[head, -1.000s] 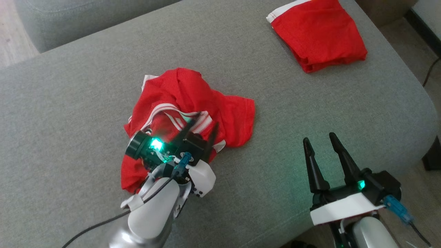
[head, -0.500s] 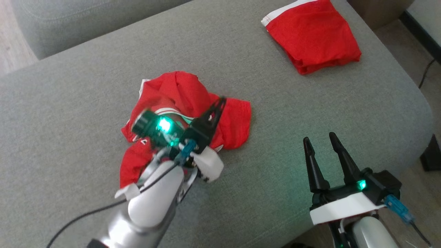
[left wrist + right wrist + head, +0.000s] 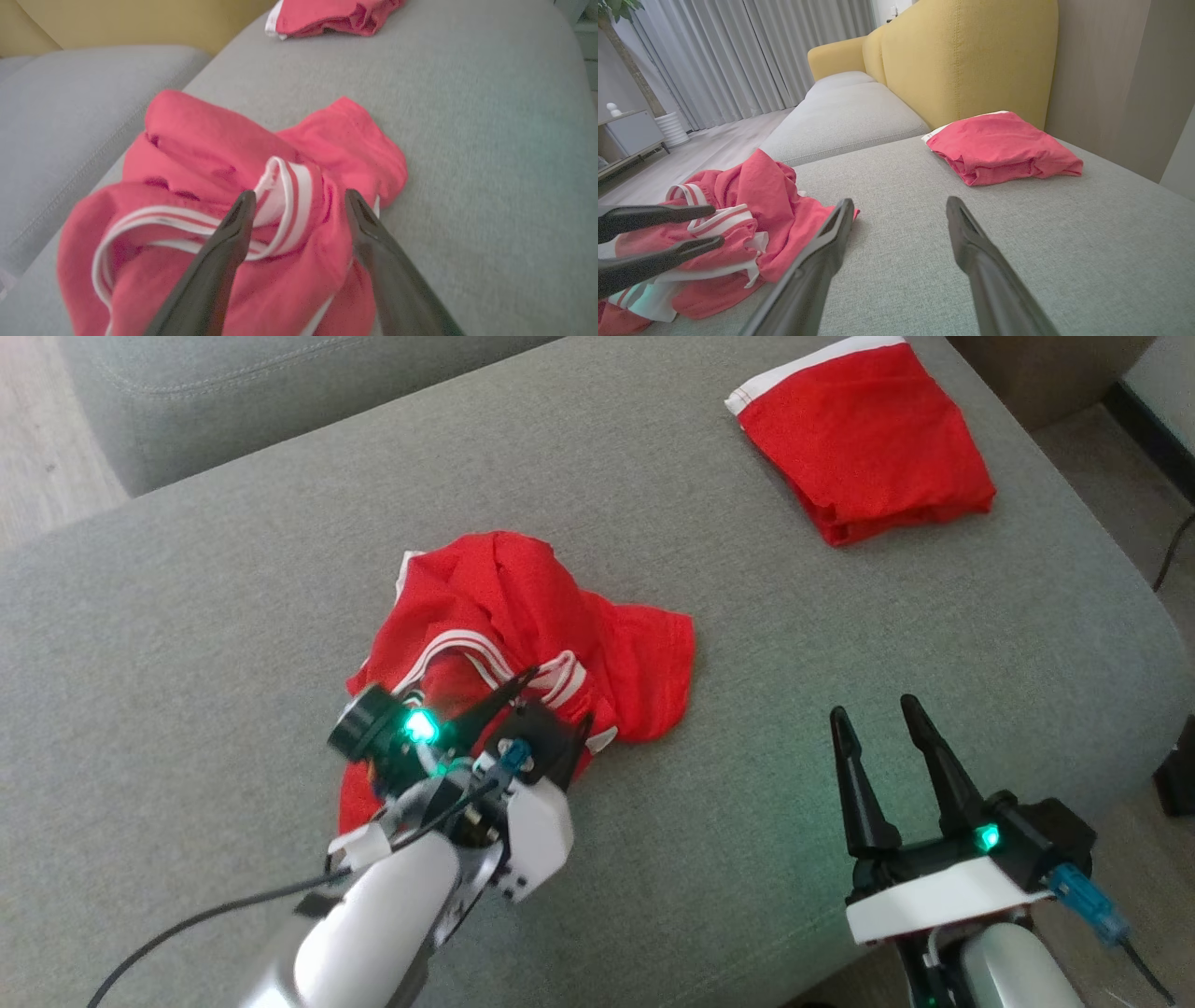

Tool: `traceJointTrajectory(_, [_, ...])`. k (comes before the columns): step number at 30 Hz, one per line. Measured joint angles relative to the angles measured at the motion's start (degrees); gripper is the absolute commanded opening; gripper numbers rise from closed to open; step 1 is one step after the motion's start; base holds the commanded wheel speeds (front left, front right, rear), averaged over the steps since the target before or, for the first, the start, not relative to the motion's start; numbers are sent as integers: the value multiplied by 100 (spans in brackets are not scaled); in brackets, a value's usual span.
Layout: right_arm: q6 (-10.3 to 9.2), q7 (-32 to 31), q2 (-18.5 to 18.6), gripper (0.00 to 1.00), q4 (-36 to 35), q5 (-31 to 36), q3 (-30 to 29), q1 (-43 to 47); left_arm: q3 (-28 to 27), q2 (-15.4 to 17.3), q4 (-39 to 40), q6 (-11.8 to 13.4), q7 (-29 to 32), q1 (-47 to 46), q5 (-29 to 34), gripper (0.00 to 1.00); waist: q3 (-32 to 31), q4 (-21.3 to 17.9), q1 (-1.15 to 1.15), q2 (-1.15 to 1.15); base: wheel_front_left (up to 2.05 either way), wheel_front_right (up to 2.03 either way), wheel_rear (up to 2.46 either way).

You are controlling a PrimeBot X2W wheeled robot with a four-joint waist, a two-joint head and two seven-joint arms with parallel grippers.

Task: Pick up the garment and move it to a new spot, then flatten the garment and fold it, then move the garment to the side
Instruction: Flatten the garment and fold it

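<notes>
A crumpled red garment (image 3: 523,616) with white stripes lies on the grey sofa cushion (image 3: 747,644), left of centre. My left gripper (image 3: 558,695) hovers over its near edge, open. In the left wrist view the left gripper (image 3: 299,196) straddles a fold of the white-striped band of the garment (image 3: 210,140), and the fingers are not pressing it. The right gripper (image 3: 873,709) stands open at the lower right, over bare cushion and apart from the cloth. In the right wrist view the right gripper (image 3: 900,200) points across the cushion, with the garment (image 3: 770,186) and the left gripper (image 3: 717,225) at the left.
A second red garment (image 3: 859,439), folded, lies at the cushion's far right corner. It also appears in the left wrist view (image 3: 327,14) and the right wrist view (image 3: 999,144). Behind it rises a yellow backrest (image 3: 971,60). The cushion's rounded edge (image 3: 1158,644) drops off at the right.
Half a second ago the left gripper was mostly open and reached farther over the garment. Now it is fully open and drawn back toward me. The right arm has held still.
</notes>
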State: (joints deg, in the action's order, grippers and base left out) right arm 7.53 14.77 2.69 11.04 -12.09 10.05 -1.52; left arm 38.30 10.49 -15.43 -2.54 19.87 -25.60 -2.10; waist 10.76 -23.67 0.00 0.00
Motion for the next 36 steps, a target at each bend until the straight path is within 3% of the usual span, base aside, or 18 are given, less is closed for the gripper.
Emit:
traceJointTrajectory(4, [0, 0, 0, 100, 8, -5, 54, 0, 23, 218, 227, -8, 506, 253, -74, 100, 10, -45, 0, 0, 0, 0, 0])
traceJointTrajectory(8, [0, 0, 0, 100, 11, -102, 112, -1, 36, 353, 269, -42, 637, 302, -92, 100, 61, -193, 0, 0, 0, 0, 0])
traceJointTrajectory(9, [0, 0, 0, 100, 19, -102, 112, -1, 40, 356, 268, -45, 630, 302, -92, 93, 68, -224, 0, 0, 0, 0, 0])
traceJointTrajectory(10, [0, 0, 0, 100, 25, -102, 114, -1, 43, 350, 266, -46, 587, 299, -92, 35, 73, -257, 0, 0, 0, 0, 0])
traceJointTrajectory(11, [0, 0, 0, 100, 30, -102, 115, -1, 47, 338, 266, -48, 510, 294, -92, 0, 76, -287, 0, 0, 0, 0, 0])
traceJointTrajectory(20, [0, 0, 0, 100, 81, -100, 83, 23, 49, -80, 312, -265, -445, -564, -332, 0, -33, -352, 1, 0, 0, 0, 0])
traceJointTrajectory(24, [0, 0, 0, 100, 81, -92, 101, 34, -163, -124, 356, -409, -905, -1964, -464, 0, -112, -269, 1, 0, 0, 0, 0])
traceJointTrajectory(30, [0, 0, 0, 100, 81, -29, 80, 164, -746, 181, 523, -458, -1385, -3640, -875, 0, -263, -84, 0, 0, 0, 0, 0])
traceJointTrajectory(33, [0, 0, 0, 100, 89, 8, 31, 306, -1029, 417, 630, -460, -1367, -3477, -1319, 0, -301, 110, 0, 0, 0, 0, 0])
traceJointTrajectory(36, [0, 0, 0, 100, 81, 9, 2, 332, -1250, 706, 808, -357, -1285, -2558, -1638, 0, -292, 347, 0, 0, 0, 0, 0])
